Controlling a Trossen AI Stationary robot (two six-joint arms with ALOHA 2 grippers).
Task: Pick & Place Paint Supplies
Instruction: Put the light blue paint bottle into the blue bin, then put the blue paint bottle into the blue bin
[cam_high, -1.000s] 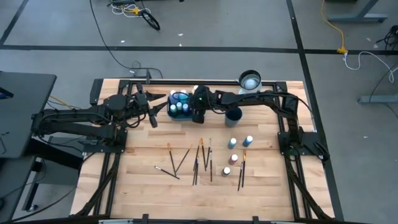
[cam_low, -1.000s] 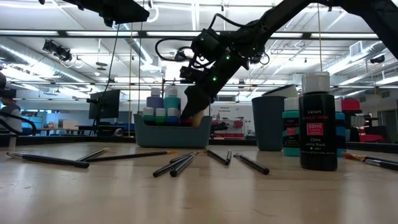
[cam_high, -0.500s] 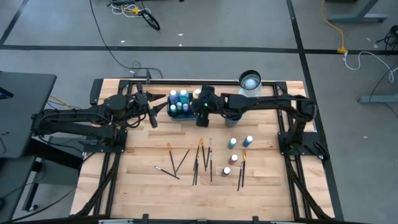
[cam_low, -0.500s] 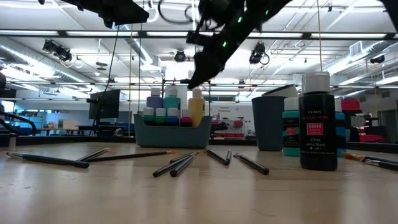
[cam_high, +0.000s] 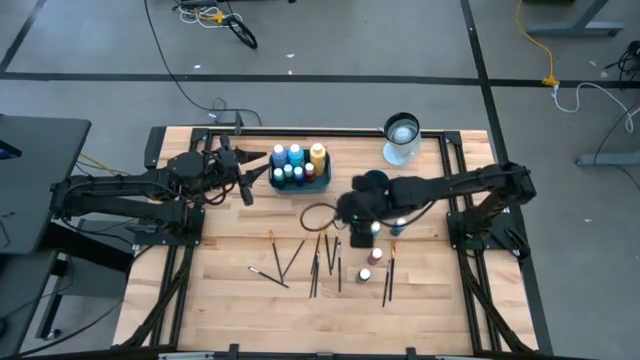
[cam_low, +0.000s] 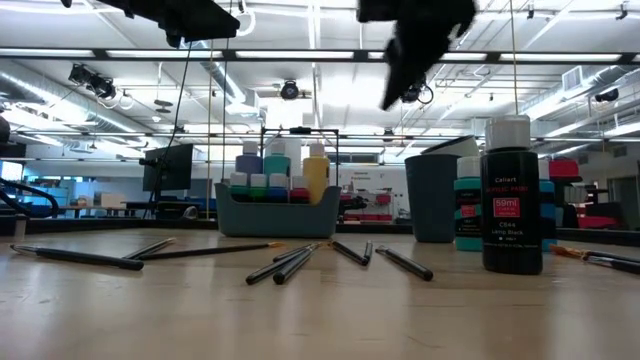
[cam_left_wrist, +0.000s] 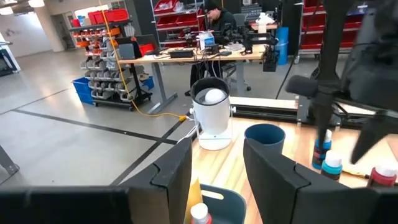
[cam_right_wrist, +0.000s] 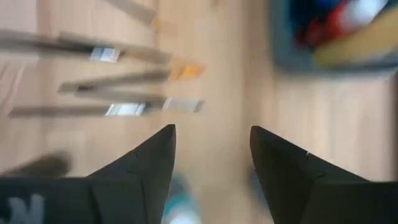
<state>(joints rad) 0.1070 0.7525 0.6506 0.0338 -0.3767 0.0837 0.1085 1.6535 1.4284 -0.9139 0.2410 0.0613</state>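
- Starting at the table's left, the left arm lies stretched across the wood, and the left gripper (cam_high: 247, 192) hangs just beside the teal tray (cam_high: 324, 183); in its wrist view the two dark fingers (cam_left_wrist: 177, 174) stand apart with nothing between them, though only their upper parts show.
- Standing inside the tray are several paint bottles (cam_high: 294, 155) with white tops, plus a yellow bottle (cam_high: 317, 153) at the tray's right end; from the low view their lower halves are hidden behind the tray wall.
- Lying on the bare wood nearer the front, thin dark-handled brushes (cam_high: 294, 256) spread in a loose fan, some crossing; how many there are is hard to make out where they overlap.
- Hanging over the middle of the table, above the brushes' far ends, is the right gripper (cam_high: 355, 212); its jaws are spread wide and empty in its wrist view, which is badly smeared, so the brush ferrules below are only streaks.
- Partly covered by the right arm is the dark blue cup (cam_high: 374, 181).
- Standing loose to the right of the brushes are more small bottles (cam_high: 373, 256), one largely hidden under the gripper.
- Near the far right corner stands a white cylinder (cam_high: 401, 136).
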